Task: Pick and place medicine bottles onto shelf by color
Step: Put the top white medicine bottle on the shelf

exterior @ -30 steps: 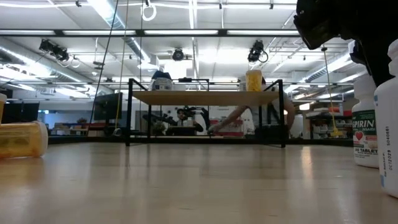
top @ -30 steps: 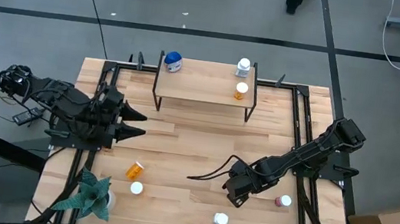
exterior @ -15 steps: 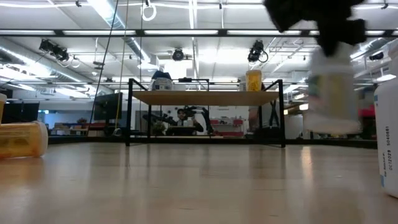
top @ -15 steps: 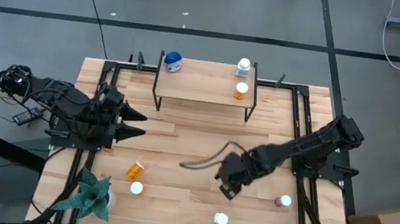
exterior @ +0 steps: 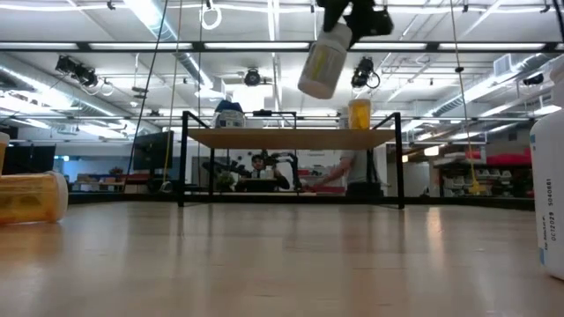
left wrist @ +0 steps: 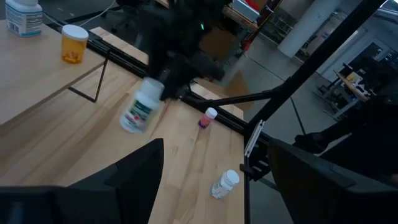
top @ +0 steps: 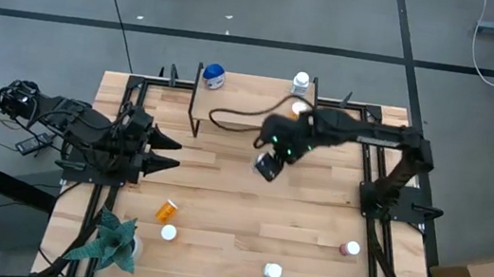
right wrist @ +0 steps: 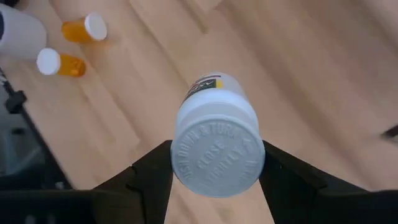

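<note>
Three bottles [top: 298, 112] are placed on the shelf [top: 251, 110]; a white bottle [top: 266, 167] is clenched by the right tool [top: 273, 156] mid-frame; four remain on the bench [top: 219, 202]. The left tool [top: 169, 150] is held released.

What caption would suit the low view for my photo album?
A white medicine bottle hangs tilted in the right tool, high above the shelf and the table.

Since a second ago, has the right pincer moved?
Yes. The right pincer, holding a white bottle, went from the table's near right up toward the shelf.
</note>
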Controlling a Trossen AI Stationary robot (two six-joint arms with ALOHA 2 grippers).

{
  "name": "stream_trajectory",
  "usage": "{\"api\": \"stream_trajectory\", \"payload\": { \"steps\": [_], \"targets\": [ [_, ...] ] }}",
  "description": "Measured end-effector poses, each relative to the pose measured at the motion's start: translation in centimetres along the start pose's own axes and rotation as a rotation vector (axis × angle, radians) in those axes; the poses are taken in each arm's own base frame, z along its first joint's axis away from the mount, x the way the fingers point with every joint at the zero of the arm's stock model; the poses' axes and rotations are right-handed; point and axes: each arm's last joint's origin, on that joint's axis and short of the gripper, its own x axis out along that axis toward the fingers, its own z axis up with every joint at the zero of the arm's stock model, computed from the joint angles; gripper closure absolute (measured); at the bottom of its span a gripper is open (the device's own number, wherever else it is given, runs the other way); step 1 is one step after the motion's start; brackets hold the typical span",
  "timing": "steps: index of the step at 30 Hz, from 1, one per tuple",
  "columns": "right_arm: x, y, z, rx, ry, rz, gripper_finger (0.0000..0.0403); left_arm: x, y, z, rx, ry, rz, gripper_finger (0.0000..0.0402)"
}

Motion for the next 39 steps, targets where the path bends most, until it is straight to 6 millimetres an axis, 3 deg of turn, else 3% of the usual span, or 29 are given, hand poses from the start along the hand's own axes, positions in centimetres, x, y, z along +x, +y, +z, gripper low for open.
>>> {"api": "stream_trajectory", "payload": {
  "steps": [6, 13, 26, 39],
  "targets": [
    [-0.3, -0.6, 4.4, -0.082, 0.032, -0.100, 0.0187, 0.0, 0.0, 0.0, 0.001, 0.002, 0.002, 0.0111],
    [0.1, -2.8, 8.4, -0.036, -0.004, -0.122, 0.0187, 0.0, 0.0, 0.0, -0.001, 0.003, 0.002, 0.0111],
    [-0.4, -10.5, 11.6, 0.092, -0.016, -0.255, 0.0187, 0.0, 0.1, -0.1, 0.003, 0.010, 0.008, 0.0111],
    [-1.2, -14.0, 13.6, 0.020, -0.118, -0.261, 0.0187, 0.0, 0.1, -0.1, 0.012, 0.013, 0.011, 0.0111]
  ]
}}
